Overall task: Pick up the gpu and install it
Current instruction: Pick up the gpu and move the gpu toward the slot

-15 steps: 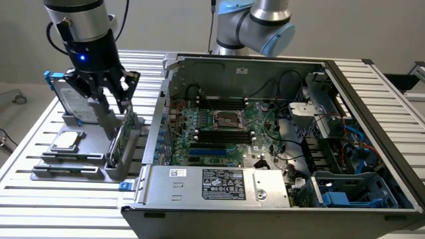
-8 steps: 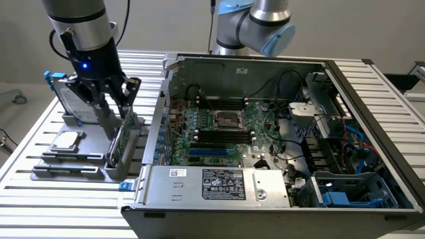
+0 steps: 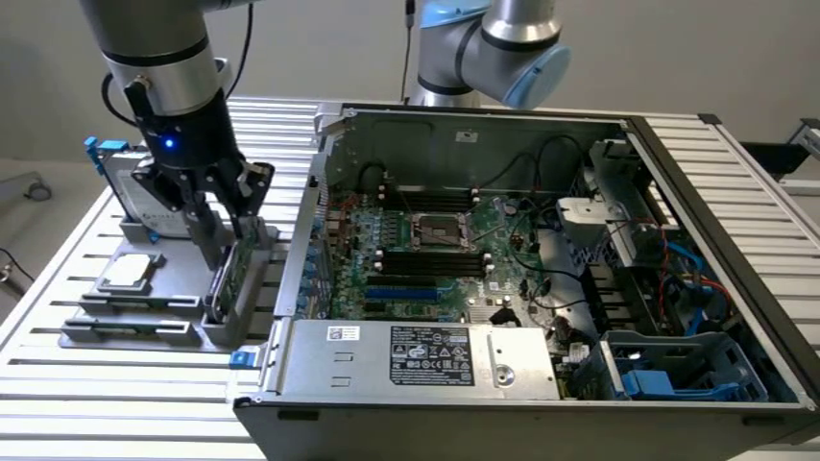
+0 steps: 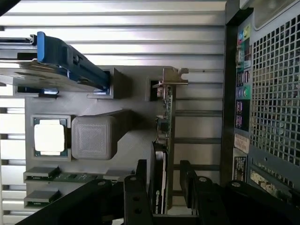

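The gpu (image 3: pixel 221 277) stands on edge in a slot of the grey holder (image 3: pixel 244 327), to the exterior view's left of the open computer case (image 3: pixel 513 240). In the wrist view the gpu (image 4: pixel 165 117) shows its green board, silver end bracket and black cooler. My gripper (image 3: pixel 230 240) is lowered right over the card. It is open (image 4: pixel 164 180), with one black finger (image 4: pixel 139 187) on each side of the card's cooler end and small gaps still showing.
The holder also carries a hard drive in a blue frame (image 4: pixel 61 61), a CPU (image 4: pixel 49 137) and memory sticks (image 4: pixel 47 176). Inside the case lie the motherboard with blue slots (image 3: pixel 397 291) and a silver power supply (image 3: pixel 423 355). A second arm (image 3: pixel 494 48) stands behind the case.
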